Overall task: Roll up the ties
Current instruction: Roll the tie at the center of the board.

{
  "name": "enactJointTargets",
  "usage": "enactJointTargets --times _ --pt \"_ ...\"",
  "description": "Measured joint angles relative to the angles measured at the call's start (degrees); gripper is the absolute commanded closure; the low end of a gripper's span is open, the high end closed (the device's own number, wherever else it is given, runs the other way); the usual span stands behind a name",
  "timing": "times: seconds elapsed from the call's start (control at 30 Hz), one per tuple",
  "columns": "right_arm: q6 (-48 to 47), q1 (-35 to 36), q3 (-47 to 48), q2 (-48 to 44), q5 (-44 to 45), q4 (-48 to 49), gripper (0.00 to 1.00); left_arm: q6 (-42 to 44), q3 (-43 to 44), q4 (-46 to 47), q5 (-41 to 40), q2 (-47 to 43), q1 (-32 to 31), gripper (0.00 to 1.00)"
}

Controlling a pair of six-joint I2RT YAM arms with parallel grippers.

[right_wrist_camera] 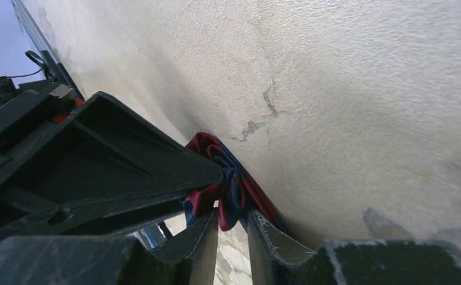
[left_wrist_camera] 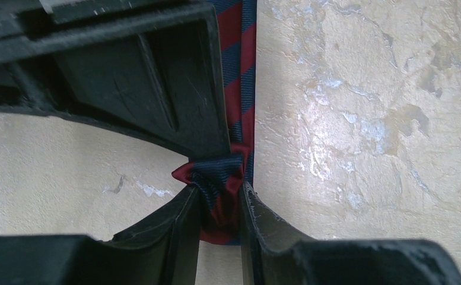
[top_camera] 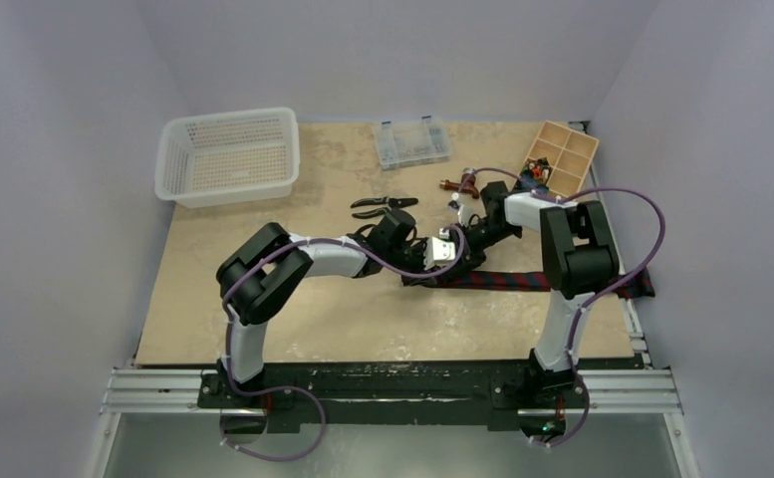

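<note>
One tie (top_camera: pixel 522 280), navy with dark red stripes, lies as a flat strip across the table right of centre, and its right end reaches the table's right edge. Both grippers meet at its left end. My left gripper (top_camera: pixel 434 271) is shut on the bunched tie end (left_wrist_camera: pixel 219 190), with the strip (left_wrist_camera: pixel 239 65) running away from it across the table. My right gripper (top_camera: pixel 465 259) is opening around the same bunched end (right_wrist_camera: pixel 231 193), right beside the left gripper's black fingers (right_wrist_camera: pixel 97 160). No other tie is in view.
Black-handled pliers (top_camera: pixel 383 206) lie just behind the grippers. A small brown-handled tool (top_camera: pixel 459 184) lies further back. A white basket (top_camera: pixel 228 154) stands back left, a clear plastic box (top_camera: pixel 412 142) back centre and a wooden compartment box (top_camera: pixel 560 159) back right.
</note>
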Motion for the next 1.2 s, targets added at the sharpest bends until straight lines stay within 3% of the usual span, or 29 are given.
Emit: enactJointTargets --times 0.2,0.37,0.53,0.6,0.67,0.7,0.83,1.2 --pt "-0.6 -1.2 0.6 -2.3 -0.8 -2.2 0.63 1.4 0.0 -0.2 0.0 0.0 -0.1 0.74" --pt "0.4 -0.9 0.6 -3.4 -2.6 -2.1 0.62 1.6 0.0 -0.2 0.0 0.0 -0.1 0.74" --pt "1.0 0.6 0.6 -3.3 -2.4 -1.4 0.67 1.9 0.0 -0.3 0.0 0.0 -0.1 0.73" --pt "1.2 1.2 0.6 -3.0 -2.1 -0.9 0.8 2.1 0.0 -0.3 0.0 0.0 -0.1 0.73" --pt "1.1 1.5 0.6 -2.4 -1.6 -0.4 0.97 2.2 0.0 -0.4 0.0 0.0 -0.1 0.65" --pt "1.4 1.5 0.6 -2.1 -1.2 -0.1 1.0 2.3 0.0 -0.5 0.0 0.0 -0.1 0.59" --pt "1.4 1.2 0.5 -1.6 -0.9 0.2 1.0 1.4 -0.9 -0.4 -0.3 -0.3 0.1 0.38" --pt "1.0 0.6 -0.2 -1.6 -0.7 0.4 1.0 -3.3 -5.7 2.9 1.9 -4.3 3.5 0.19"
